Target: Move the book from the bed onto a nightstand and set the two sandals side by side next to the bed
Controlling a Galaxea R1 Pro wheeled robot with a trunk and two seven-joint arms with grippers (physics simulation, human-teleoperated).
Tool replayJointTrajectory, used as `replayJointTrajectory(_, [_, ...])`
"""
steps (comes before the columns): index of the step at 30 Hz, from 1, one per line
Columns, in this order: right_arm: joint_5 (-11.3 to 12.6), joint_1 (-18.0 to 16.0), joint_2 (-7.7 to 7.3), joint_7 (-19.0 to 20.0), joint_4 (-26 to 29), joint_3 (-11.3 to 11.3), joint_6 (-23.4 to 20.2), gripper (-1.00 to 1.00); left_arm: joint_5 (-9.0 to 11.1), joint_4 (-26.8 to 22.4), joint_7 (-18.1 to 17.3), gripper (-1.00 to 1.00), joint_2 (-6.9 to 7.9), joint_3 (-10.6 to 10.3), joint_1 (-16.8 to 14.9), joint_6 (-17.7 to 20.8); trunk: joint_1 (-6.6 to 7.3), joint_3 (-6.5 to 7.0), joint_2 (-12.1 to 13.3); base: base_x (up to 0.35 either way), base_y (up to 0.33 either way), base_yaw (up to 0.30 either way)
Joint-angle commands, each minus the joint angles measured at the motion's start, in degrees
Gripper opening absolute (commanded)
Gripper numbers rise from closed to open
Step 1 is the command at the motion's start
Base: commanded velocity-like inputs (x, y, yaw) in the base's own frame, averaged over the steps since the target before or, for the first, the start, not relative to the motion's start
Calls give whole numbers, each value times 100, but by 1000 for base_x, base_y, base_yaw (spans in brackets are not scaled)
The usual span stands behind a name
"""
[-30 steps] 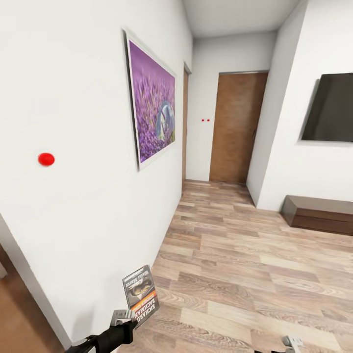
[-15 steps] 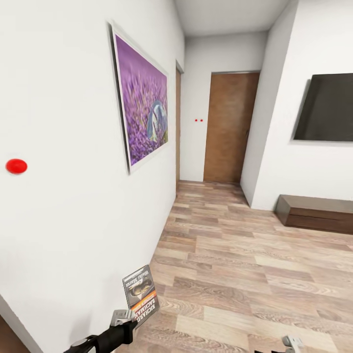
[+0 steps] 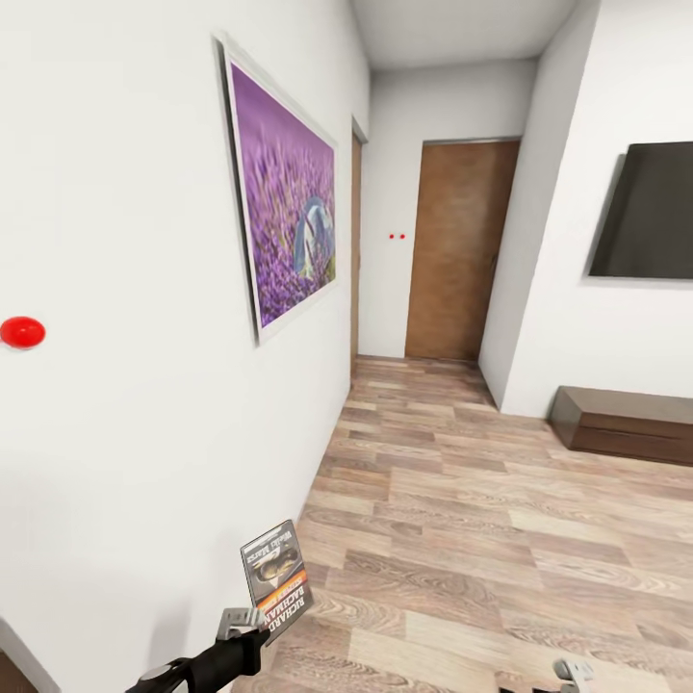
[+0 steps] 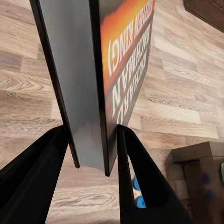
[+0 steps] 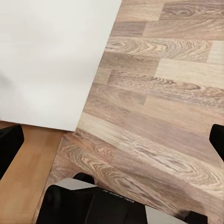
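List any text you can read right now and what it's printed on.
"RICHARD BACHMAN", white lettering, seen upside down on the book cover.
"(STEPHEN KING)", partly cut off, on the book's orange band in the left wrist view.
Grey band near the cover's top edge: too blurred to read.
Painting: no text.

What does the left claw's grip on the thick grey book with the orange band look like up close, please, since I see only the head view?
Observer: In the left wrist view the left claw has one black finger on each face of the thick grey book with the orange band, gripping near one edge.
Operator: Thank you. Is the right claw holding anything?
Observer: No; in the right wrist view the right claw is open, with light brown wood-plank floor showing between its fingertips.
Operator: Is anything else visible past the book?
Observer: Yes, small bright blue patches show beside the left claw's finger; I cannot tell what they are.
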State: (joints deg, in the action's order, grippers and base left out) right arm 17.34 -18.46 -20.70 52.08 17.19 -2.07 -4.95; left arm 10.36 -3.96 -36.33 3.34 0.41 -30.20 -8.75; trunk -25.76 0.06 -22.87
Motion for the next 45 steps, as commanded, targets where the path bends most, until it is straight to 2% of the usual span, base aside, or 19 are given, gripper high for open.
replayJointTrajectory(1, [59, 1, -4, 12, 3, -22, -52, 100, 21, 10, -20, -100, 0, 4, -4, -12, -2, -2, -4, 1, 0, 188])
replayJointTrajectory(20, [59, 1, -4, 12, 3, -22, -50, 100, 18, 10, -18, -100, 0, 3, -4, -12, -2, -2, -4, 86, 0, 33])
replayJointTrajectory(29, [59, 1, -4, 12, 3, -22, -52, 100, 18, 10, -15, -100, 0, 3, -4, -12, -2, -2, -4, 274, 0, 0])
replayJointTrajectory(39, [59, 1, -4, 12, 3, -22, -52, 100, 18, 10, -17, -100, 0, 3, -4, -15, -2, -2, -4, 85, 0, 0])
replayJointTrajectory(45, [59, 1, -4, 12, 3, -22, -50, 100, 18, 10, -21, -100, 0, 3, -4, -13, -2, -2, -4, 266, 0, 0])
